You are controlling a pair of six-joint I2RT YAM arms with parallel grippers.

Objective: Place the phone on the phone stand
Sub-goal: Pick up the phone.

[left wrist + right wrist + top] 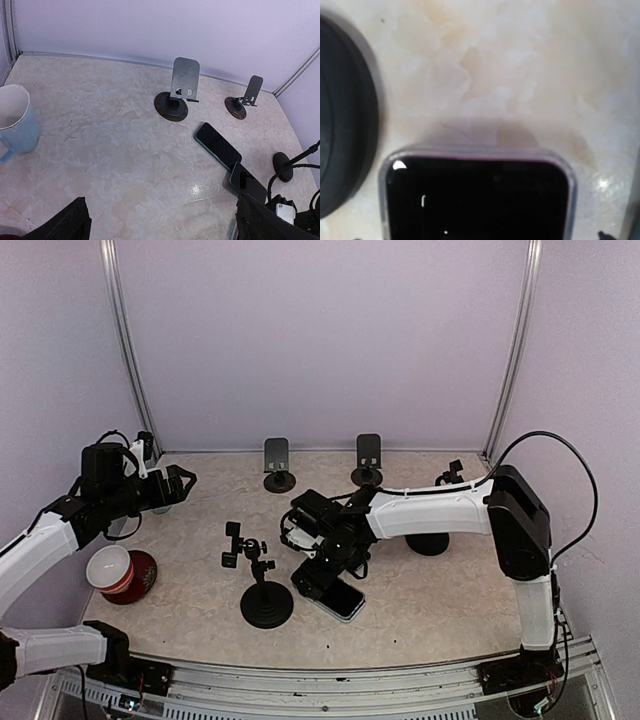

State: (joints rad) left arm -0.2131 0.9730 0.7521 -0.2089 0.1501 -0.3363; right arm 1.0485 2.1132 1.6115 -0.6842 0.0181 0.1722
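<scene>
At the middle of the desk (430, 605) the phone (343, 598) lies flat and face up, just beside the round base of a clamp mount (266, 605). The right pincer (322, 575) hangs low over its far end, released and holding nothing. The left pincer (183, 483) is likewise released, well apart at the left near a cup (120, 573). The step in hand looks like the pickup. To do it well, the fingers should straddle the phone's long edges, centred across its width, and clench on the case sides, not the glass, keeping clear of the mount's base. A phone stand (277, 464) and a second stand (368, 456) wait upright at the back, so the lift must leave room to tilt the phone onto a ledge.
</scene>
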